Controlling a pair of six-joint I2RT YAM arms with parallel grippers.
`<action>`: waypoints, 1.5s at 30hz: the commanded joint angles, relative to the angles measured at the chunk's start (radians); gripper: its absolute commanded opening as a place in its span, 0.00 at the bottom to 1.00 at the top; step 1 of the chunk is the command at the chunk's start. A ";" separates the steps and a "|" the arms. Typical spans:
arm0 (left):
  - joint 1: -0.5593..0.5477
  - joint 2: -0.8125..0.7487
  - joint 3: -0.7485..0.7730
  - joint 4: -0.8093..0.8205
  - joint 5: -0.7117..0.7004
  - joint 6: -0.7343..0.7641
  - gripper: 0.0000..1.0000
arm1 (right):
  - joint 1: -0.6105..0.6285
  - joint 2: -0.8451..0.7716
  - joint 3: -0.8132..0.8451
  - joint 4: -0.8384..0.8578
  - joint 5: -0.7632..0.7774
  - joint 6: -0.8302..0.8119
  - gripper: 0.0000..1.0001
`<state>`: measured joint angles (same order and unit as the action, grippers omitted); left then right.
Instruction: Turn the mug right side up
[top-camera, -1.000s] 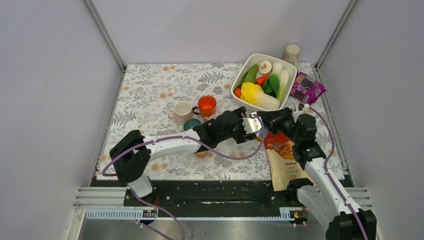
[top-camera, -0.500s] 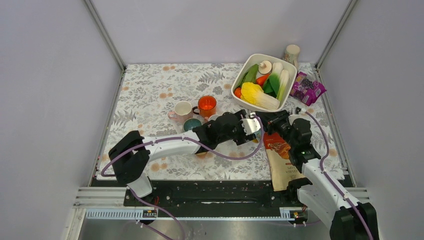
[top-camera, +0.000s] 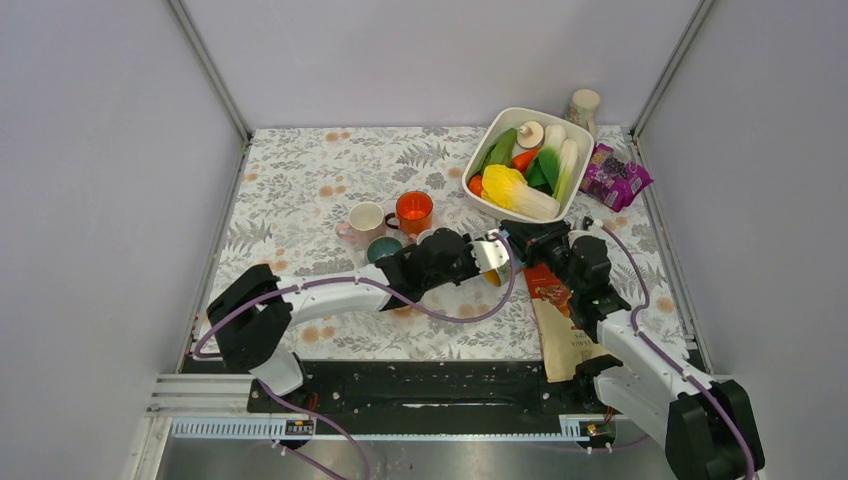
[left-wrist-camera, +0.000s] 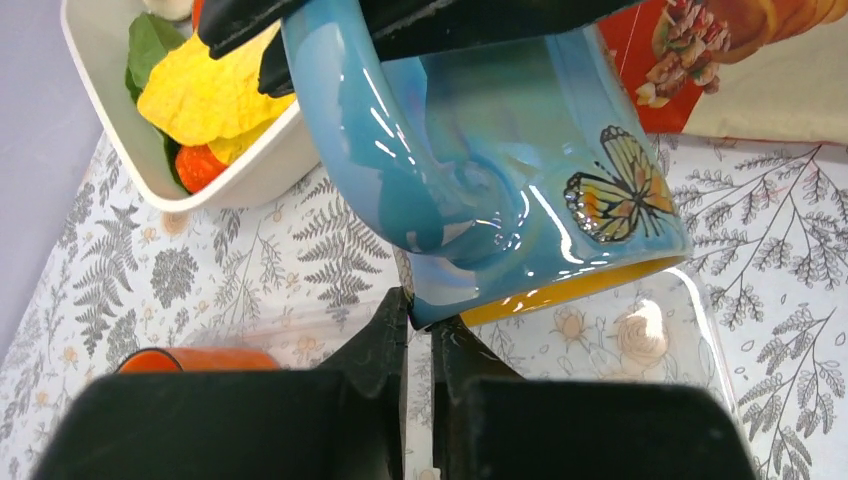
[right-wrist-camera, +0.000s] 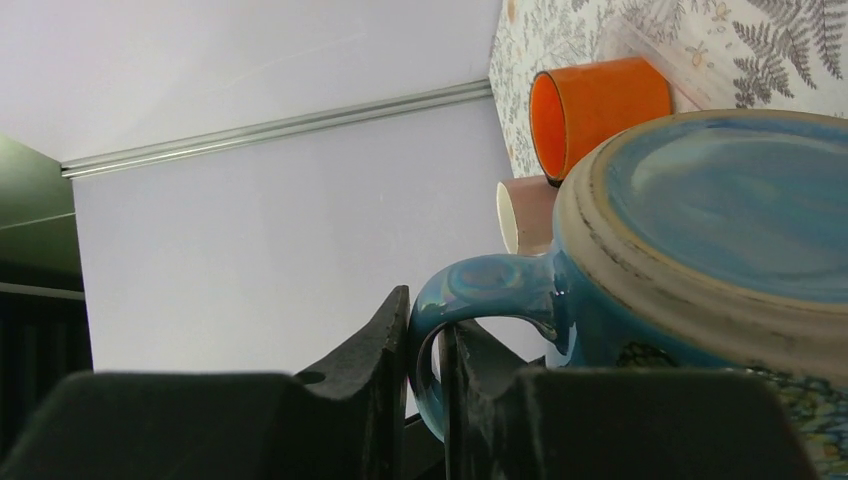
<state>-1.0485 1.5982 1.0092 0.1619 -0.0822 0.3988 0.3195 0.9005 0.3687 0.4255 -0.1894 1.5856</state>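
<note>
The blue mug with a butterfly print and a yellow inside hangs above the table, mouth tilted down. Its base faces the right wrist camera. My left gripper is shut on the mug's rim, pinching the wall at its lower edge. My right gripper is shut on the mug's handle. In the top view the two grippers, left and right, meet mid-table. Only a sliver of the mug shows between them there.
An orange mug, a pink mug and a teal cup stand just left of the grippers. A white bowl of vegetables sits behind. A snack bag lies under the right arm, with a purple packet at far right.
My left gripper has closed onto the mug's rim. Both grippers and the mug have drifted a little to the left. The right grip on the handle is unchanged.
</note>
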 joint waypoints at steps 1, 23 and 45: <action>0.011 -0.107 -0.026 0.187 0.023 -0.035 0.00 | 0.050 0.062 0.016 0.031 -0.057 -0.067 0.00; 0.028 -0.050 -0.043 0.114 -0.048 -0.222 0.26 | 0.140 0.376 -0.073 0.260 -0.045 0.016 0.00; 0.039 0.099 -0.124 0.390 -0.175 -0.031 0.44 | 0.141 0.462 -0.107 0.420 -0.072 0.089 0.00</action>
<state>-1.0302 1.6806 0.8742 0.3164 -0.1280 0.3298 0.4335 1.3598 0.2913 0.8822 -0.1547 1.6722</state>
